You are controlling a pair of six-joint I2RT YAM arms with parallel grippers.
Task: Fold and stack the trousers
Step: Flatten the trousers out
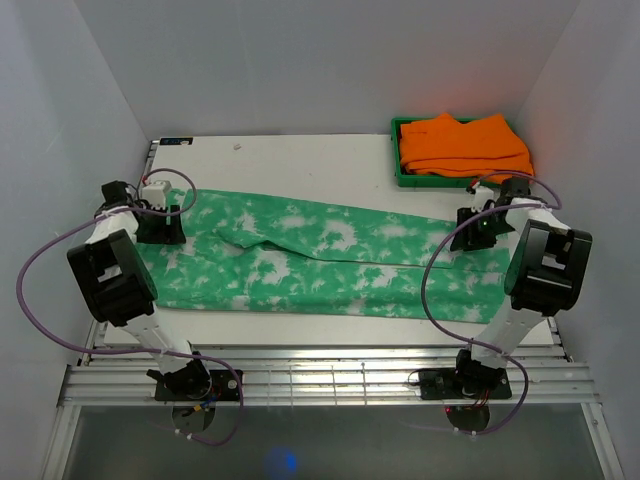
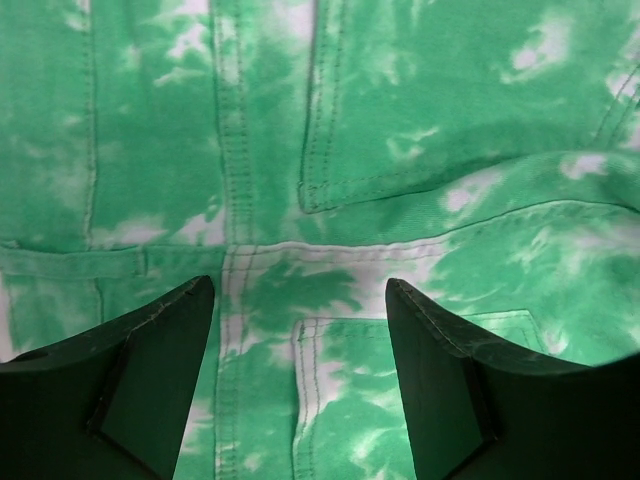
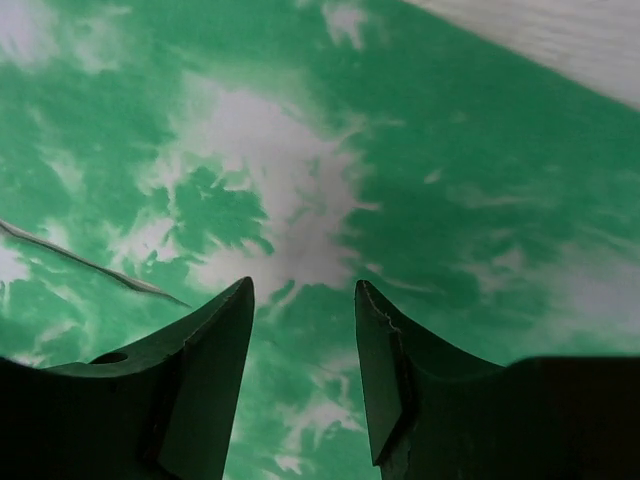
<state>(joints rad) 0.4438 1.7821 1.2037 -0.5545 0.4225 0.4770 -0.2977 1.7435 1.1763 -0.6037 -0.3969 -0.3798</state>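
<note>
From above, the left arm's black wrist is covering part of the waist end of the long green cloth trousers mottled with white tie-dye blotches (image 1: 330, 260). The right arm is hiding a stretch of the leg ends. The trousers are lying spread flat across the white rectangular table (image 1: 300, 150), waist to the left and two legs running right, one overlapping the other. The wrist views are cutting off all but small patches. Double-stitched seams and pocket corners are showing under the left gripper (image 2: 298, 285), and mottled cloth with a sliver of table under the right gripper (image 3: 304, 285). Both grippers' jaws are standing apart with nothing between them; whether the tips are touching the cloth cannot be told. Folded plain orange garments (image 1: 465, 145) are filling a green plastic tray (image 1: 398, 160) at the far right corner, hiding its floor.
</note>
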